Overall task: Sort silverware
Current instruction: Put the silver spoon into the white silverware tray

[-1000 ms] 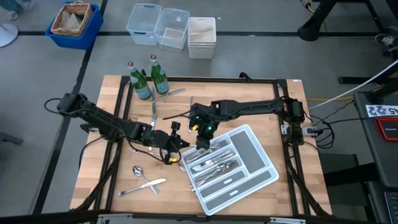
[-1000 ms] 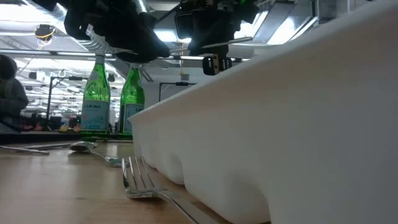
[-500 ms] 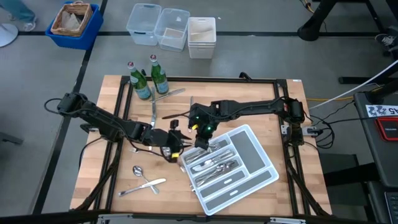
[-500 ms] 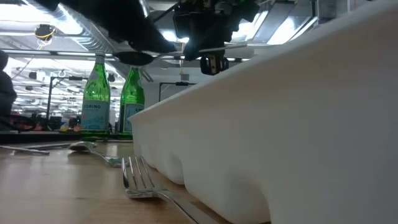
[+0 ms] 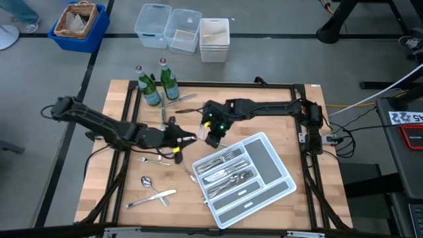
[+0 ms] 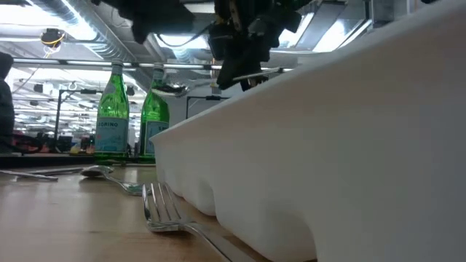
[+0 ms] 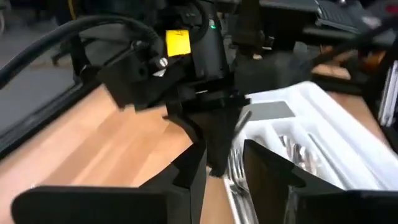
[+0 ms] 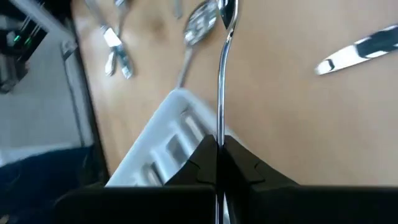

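Both claws had drawn back toward 10 o'clock from the tray (image 5: 285, 177): right claw (image 5: 213, 137) pinching a spoon (image 8: 222, 56), left claw (image 5: 187, 139) spread, empty, so the handover looked done

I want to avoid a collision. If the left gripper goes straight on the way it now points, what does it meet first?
Most likely the right gripper, which hangs directly ahead of the left gripper, shut on a slim silver metal spoon. The white divided plastic tray lies beyond it. Depth is uncertain.

Pretty bright and even in here from the ceiling strip lights (image 6: 73, 11), soft shadows on the table (image 5: 119, 198), but both wrist cams are smeared with motion blur.
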Motion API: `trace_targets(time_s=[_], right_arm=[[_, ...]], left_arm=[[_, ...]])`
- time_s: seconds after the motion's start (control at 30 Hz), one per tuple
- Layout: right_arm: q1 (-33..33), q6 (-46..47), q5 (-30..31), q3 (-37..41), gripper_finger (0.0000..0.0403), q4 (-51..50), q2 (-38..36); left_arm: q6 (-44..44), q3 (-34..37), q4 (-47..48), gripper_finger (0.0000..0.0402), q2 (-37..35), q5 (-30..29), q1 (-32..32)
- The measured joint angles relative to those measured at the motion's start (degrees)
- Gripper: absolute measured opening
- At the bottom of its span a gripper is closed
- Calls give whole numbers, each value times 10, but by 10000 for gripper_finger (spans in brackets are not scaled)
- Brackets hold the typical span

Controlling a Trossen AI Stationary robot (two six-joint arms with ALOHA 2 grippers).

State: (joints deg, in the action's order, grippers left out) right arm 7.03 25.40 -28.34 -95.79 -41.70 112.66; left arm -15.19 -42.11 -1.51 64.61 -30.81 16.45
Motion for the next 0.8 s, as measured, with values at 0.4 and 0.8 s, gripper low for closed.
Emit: trace_targets(time_s=[0.4, 0.8], right_arm=[[16, -1, 51, 0, 8, 80, 0], [16, 13, 54, -1, 9, 137, -1]], left_arm=[[-454, 23, 301, 71, -64, -10, 6], [-478, 74, 210, 46, -78, -125, 11]])
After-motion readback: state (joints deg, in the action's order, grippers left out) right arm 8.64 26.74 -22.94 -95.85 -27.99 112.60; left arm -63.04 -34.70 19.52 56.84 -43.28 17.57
